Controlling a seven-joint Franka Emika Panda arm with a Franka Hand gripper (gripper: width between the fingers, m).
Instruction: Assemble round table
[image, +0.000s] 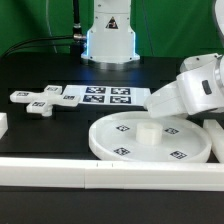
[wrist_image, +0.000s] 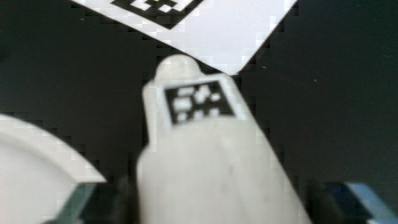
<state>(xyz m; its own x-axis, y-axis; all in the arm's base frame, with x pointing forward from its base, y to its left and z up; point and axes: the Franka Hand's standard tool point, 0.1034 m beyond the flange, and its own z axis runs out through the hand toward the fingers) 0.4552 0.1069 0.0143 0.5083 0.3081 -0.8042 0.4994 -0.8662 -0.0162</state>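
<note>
Exterior view, disc: the disc (image: 100, 140) lies flat on the desk (image: 40, 70), its hub (image: 147, 133) bare.
Exterior view, foot: the cross-shaped foot (image: 40, 100) lies loose, well apart from the disc, beside the marker board (image: 105, 97).
Exterior view, arm: the arm (image: 195, 90) hangs by the disc's rim and hides the claw.
Wrist view, claw: the claw (wrist_image: 217, 205) appears open around the post (wrist_image: 199, 120).
Progress: nothing looks joined. Post into hub, then foot, remain.

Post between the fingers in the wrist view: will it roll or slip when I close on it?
The post is round and smooth, so it would likely roll if a finger nudges it off-centre. It looks like rigid plastic, probably light, so it should not flex in the gripper. Its glossy curved side may slip.
</note>
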